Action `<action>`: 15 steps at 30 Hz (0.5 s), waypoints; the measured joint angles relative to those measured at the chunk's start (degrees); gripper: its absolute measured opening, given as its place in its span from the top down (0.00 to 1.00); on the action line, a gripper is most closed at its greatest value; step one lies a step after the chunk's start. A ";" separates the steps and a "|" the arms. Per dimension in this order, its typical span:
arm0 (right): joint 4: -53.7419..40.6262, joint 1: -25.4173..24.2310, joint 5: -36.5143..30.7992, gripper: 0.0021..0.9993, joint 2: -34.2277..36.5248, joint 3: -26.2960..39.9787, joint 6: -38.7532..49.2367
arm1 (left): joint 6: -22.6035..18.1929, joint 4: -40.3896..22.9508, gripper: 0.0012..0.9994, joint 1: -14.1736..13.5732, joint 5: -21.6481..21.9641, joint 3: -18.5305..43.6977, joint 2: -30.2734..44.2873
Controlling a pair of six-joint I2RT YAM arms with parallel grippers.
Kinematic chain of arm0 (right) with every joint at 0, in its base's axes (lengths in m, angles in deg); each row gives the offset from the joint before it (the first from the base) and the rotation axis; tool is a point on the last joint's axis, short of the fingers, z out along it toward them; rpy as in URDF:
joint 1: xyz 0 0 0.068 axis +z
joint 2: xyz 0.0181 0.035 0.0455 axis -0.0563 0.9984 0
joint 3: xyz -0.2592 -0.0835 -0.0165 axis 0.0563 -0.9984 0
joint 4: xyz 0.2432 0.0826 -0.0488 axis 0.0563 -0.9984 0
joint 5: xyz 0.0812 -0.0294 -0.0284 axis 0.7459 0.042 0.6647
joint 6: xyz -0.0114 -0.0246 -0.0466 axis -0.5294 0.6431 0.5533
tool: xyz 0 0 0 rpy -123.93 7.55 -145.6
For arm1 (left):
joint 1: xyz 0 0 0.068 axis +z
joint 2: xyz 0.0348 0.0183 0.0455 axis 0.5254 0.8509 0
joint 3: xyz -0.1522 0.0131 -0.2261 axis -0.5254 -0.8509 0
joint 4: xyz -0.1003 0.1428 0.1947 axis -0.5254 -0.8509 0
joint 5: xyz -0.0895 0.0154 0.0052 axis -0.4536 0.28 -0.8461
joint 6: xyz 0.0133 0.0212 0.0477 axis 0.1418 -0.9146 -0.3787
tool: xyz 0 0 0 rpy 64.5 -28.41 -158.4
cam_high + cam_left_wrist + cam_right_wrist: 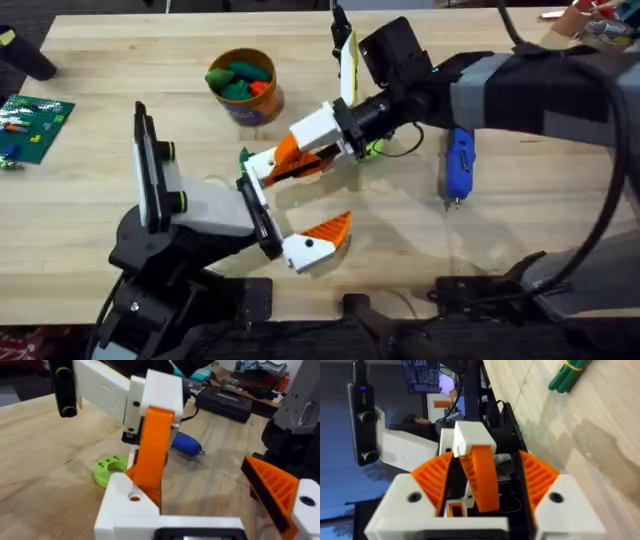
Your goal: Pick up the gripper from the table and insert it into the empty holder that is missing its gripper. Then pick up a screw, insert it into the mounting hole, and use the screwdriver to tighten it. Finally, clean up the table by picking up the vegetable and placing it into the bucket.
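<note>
Screwdriver lies on wooden table; right hand pinches left hand's finger.

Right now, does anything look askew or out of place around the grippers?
Nothing spilled or broken. The loose orange finger clamped by the right gripper leans across the left gripper's empty holder and looks not yet seated. The vegetable lies on the table, outside the bucket.

pale wooden table, dark surroundings
</note>
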 joint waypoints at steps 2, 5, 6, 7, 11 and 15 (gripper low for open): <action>-0.01 -0.30 0.04 0.23 0.00 0.00 0.00 | 0.00 -0.01 0.01 -0.19 -0.34 0.00 0.00; 0.01 -0.76 0.14 0.12 0.00 0.00 0.05 | 0.00 -0.03 0.01 -0.24 -0.83 0.00 0.00; -0.01 -0.90 0.17 0.08 0.00 0.00 -0.01 | 0.00 -0.04 0.01 -0.24 -0.91 0.00 0.00; -0.03 -1.01 0.19 0.04 0.00 0.00 -0.03 | 0.00 -0.04 0.01 -0.24 -0.99 0.00 0.00; -0.02 -1.08 0.22 0.01 0.00 0.00 0.00 | 0.00 -0.07 0.01 -0.24 -1.08 0.00 0.00; -0.02 -1.08 0.21 0.01 0.00 0.00 -0.01 | 0.00 -0.07 0.01 -0.24 -1.08 0.00 0.00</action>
